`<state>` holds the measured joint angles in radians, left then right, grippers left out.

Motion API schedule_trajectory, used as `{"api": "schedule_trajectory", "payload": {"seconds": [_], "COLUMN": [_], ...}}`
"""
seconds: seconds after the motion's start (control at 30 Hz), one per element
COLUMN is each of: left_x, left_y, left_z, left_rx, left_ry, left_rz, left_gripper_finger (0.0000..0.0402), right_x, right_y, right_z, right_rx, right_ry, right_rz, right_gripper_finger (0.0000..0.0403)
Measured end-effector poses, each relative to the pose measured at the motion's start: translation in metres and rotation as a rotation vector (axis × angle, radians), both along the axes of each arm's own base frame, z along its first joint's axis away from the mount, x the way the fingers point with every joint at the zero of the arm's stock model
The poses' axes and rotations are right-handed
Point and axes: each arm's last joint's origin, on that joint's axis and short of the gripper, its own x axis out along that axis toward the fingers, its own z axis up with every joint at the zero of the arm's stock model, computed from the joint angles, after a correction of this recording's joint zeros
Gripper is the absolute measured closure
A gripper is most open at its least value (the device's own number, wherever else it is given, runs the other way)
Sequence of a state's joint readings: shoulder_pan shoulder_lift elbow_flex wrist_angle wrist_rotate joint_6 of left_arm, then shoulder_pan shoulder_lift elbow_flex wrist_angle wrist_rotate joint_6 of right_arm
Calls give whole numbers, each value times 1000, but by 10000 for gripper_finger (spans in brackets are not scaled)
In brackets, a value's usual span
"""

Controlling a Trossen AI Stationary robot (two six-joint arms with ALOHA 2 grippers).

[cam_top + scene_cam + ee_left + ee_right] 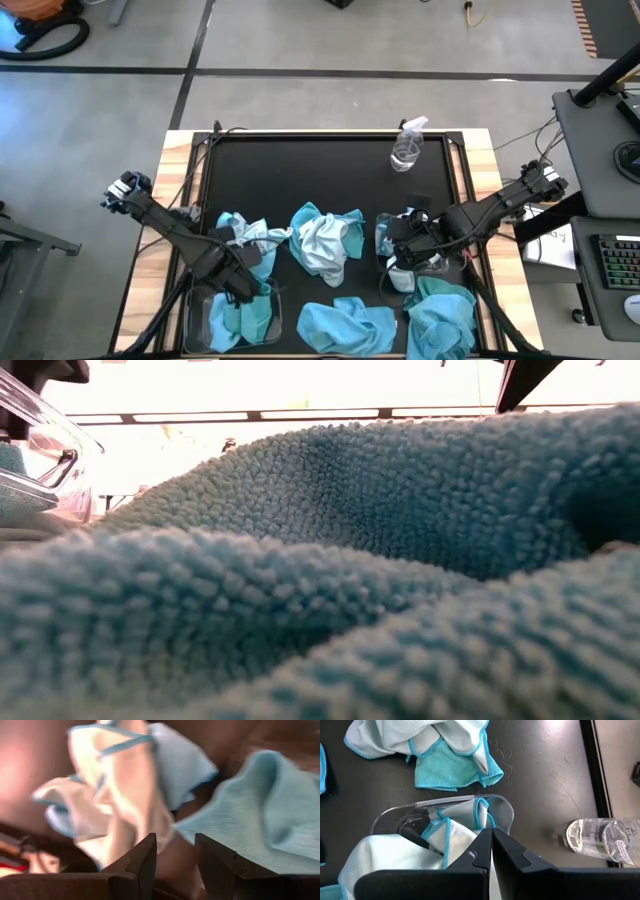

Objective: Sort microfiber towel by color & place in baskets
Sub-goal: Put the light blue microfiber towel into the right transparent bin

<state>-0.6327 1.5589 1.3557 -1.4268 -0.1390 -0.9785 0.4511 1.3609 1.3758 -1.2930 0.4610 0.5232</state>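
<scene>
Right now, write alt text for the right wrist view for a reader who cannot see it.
The right claw, shut, hangs over a clear plastic basket holding a pale whitish-blue microfiber towel with turquoise trim. Beyond it on the black mat lies a crumpled pale and turquoise towel heap, with a clear spray bottle standing upright nearby.

turquoise towels, whitish towel, black mat

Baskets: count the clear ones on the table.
2. One basket sits at the front left under the left gripper, holding turquoise towels; the other basket lies below the right gripper, holding pale towels.
</scene>
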Motion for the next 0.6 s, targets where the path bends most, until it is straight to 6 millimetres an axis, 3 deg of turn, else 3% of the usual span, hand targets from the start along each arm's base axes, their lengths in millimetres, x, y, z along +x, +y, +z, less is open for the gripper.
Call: {"api": "schedule_trajectory", "payload": {"seconds": [0.37, 0.47, 0.6], "left_x": [0, 0, 7], "left_y": [39, 51, 65], "left_z": [14, 16, 15], "left_rx": [108, 246, 282], "left_ry": [-4, -28, -47], "left_rz": [24, 97, 155], "left_gripper_finger": [283, 283, 283], "right_x": [0, 0, 0], "right_y": [0, 0, 1], "right_z": [0, 0, 0], "right_rx": [18, 25, 40], "right_ry": [-16, -15, -7], "right_rz": [-42, -45, -42], "right_gripper_finger": [394, 394, 394]}}
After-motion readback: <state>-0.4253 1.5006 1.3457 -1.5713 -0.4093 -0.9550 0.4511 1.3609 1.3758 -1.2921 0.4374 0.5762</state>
